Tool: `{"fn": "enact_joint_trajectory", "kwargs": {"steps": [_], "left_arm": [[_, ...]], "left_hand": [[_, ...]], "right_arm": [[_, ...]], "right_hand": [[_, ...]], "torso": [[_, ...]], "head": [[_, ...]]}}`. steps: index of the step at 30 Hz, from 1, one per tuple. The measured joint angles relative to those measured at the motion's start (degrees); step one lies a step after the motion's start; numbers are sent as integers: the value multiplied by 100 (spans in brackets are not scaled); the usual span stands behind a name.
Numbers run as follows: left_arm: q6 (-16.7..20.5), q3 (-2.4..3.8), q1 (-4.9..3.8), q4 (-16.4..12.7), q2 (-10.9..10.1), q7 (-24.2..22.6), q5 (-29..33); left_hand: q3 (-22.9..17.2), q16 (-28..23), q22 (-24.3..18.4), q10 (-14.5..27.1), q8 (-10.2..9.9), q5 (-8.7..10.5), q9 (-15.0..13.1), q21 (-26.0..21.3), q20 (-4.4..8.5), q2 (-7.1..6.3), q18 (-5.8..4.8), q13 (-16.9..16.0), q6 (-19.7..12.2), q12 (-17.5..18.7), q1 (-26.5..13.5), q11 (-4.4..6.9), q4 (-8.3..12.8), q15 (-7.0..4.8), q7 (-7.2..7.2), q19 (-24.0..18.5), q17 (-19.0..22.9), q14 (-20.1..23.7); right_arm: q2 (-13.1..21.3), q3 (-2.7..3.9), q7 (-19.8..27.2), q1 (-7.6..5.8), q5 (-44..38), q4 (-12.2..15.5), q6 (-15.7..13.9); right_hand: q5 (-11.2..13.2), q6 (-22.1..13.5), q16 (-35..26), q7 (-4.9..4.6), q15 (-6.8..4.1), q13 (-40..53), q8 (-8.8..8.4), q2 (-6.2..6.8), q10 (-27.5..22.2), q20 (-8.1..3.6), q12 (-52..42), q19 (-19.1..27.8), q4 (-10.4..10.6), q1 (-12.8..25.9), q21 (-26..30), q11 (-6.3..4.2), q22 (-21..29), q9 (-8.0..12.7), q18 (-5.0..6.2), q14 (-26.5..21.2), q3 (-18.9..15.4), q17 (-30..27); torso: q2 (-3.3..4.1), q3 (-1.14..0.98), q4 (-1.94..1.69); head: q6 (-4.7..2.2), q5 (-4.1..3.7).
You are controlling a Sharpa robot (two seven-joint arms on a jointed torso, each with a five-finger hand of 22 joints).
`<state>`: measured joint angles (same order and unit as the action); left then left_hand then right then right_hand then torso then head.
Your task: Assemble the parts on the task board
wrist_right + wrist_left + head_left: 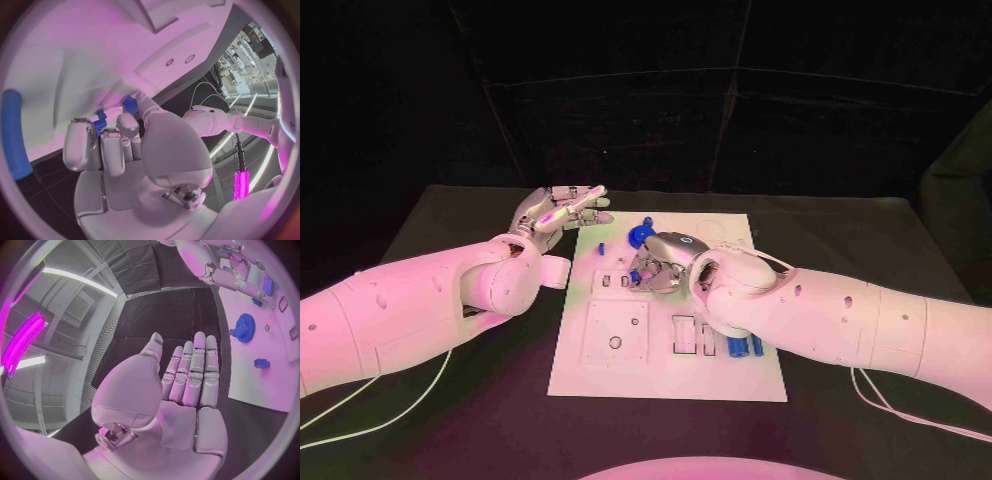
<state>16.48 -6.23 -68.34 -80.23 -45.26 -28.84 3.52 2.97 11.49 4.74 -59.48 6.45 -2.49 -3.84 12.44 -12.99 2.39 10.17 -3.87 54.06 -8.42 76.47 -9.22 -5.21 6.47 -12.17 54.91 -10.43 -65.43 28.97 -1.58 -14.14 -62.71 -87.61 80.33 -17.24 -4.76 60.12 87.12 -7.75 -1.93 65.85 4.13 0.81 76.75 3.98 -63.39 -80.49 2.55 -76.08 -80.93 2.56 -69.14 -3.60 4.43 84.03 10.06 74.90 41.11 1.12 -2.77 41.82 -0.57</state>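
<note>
Right hand curled over the middle of the task board, left hand held flat off to the side.

The right hand [664,266] is seen low over the white task board [661,370], fingers folded in around small blue parts [100,121], so something blue is pinched there, though how firm the grip is can't be told; the left hand [560,210] is held above the black table [459,215] just off the board's far left corner, fingers straight and together, palm bare, nothing held; a blue gear [245,328] is found standing near the board's far edge, a small blue block [262,363] a little apart from it; a few blue pegs [744,346] are lying beside the right forearm, close to the board's right edge.
</note>
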Motion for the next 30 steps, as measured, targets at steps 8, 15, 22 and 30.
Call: {"fn": "enact_joint_trajectory", "kwargs": {"steps": [8,15,22,30], "left_arm": [[0,0,1,11,1,1,1],[-1,0,1,12,4,3,1],[-7,-1,1,15,4,16,2],[-21,-3,1,25,2,45,3]], "left_hand": [[0,0,0,0,0,0,0,0,0,0,0,0,0,0,0,0,0,0,0,0,1,0],[17,0,-17,0,0,0,0,-36,0,0,0,0,21,22,0,0,17,0,-21,0,-9,0],[17,0,-18,-42,0,0,0,-36,-1,26,1,0,21,22,-26,1,17,-11,-21,42,-24,-53],[42,0,-23,-63,0,0,0,-36,17,26,0,0,42,22,-26,22,42,-30,0,102,-48,-97]], "right_arm": [[23,-12,8,22,4,15,-121],[46,-28,105,43,123,21,-242],[61,-31,357,47,367,26,-432],[75,-31,786,47,771,6,-621]], "right_hand": [[-2,-1,0,1,0,0,0,0,0,0,0,0,0,0,0,0,0,-5,0,0,0,4],[-26,1,0,-1,0,42,2,0,0,19,-5,-19,2,0,0,0,-4,-33,0,0,2,4],[-26,33,0,31,0,170,2,0,64,19,-154,-19,0,0,0,-21,-38,-30,-1,0,33,4],[-26,98,0,45,0,120,30,0,64,19,-127,-19,0,0,0,-21,-52,-27,-1,0,32,3]], "torso": [[0,-3,0],[0,-1,0],[0,1,0],[-1,3,0]], "head": [[-2,-1],[-9,-12],[-12,-13],[-23,-7]]}}
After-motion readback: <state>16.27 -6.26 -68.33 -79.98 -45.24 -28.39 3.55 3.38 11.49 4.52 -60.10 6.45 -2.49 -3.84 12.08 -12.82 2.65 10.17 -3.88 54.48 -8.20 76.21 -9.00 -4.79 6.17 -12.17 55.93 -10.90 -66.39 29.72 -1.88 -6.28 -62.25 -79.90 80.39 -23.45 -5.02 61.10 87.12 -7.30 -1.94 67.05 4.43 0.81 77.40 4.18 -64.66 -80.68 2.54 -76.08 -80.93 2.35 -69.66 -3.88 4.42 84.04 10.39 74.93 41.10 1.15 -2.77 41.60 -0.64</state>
